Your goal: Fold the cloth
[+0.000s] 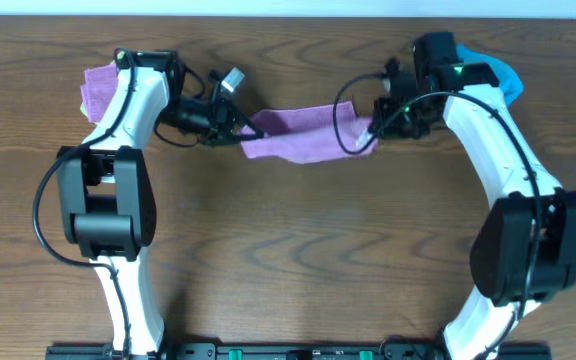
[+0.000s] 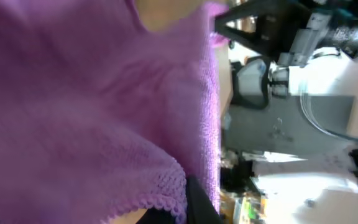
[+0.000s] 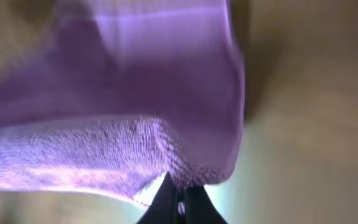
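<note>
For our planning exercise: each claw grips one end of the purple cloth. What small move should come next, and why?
Probably draw both claws toward the table's near side to lay the cloth flat. The left claw and right claw each pinch an end, and it stretches between them as a narrow, bunched band.

Dark brown wood-grain table point(image 1: 298, 260). Small lilac-purple cloth point(image 1: 95, 92) lies at its far-left edge, and a bright blue cloth point(image 1: 505, 78) at far right.
</note>
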Controlling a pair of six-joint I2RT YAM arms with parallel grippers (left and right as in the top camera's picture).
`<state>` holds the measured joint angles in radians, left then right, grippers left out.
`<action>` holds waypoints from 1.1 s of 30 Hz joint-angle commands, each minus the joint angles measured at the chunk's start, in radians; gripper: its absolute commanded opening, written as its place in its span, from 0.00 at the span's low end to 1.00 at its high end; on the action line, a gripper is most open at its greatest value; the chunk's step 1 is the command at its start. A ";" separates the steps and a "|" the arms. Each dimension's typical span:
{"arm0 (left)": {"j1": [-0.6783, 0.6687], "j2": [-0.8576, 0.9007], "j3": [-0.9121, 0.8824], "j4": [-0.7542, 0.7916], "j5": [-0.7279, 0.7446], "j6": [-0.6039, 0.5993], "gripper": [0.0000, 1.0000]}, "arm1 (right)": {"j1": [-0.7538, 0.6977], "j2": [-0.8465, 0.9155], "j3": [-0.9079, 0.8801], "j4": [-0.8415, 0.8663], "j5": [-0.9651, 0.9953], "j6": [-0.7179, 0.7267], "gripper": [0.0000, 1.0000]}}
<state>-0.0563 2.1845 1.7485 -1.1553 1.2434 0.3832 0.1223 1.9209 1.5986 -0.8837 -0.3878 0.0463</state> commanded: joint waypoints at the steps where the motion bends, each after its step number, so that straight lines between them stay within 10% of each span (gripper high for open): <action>1: 0.003 -0.002 0.003 0.170 0.002 -0.294 0.05 | 0.010 -0.064 0.015 0.122 0.003 0.044 0.01; 8: 0.002 -0.002 0.003 0.955 -0.024 -0.880 0.06 | 0.009 -0.038 0.020 0.402 0.074 0.101 0.01; 14: 0.011 -0.002 0.016 1.315 -0.038 -1.124 0.06 | 0.008 -0.018 0.090 0.473 0.087 0.120 0.01; 24: 0.027 -0.002 0.045 1.191 0.191 -1.027 0.06 | 0.007 -0.018 0.222 0.208 0.093 -0.003 0.01; 33: 0.034 -0.002 0.045 0.345 0.087 -0.362 0.06 | 0.000 -0.018 0.204 -0.106 0.103 -0.100 0.01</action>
<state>-0.0261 2.1845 1.7905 -0.6777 1.3846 -0.2977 0.1215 1.8977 1.8088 -0.9520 -0.2909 -0.0017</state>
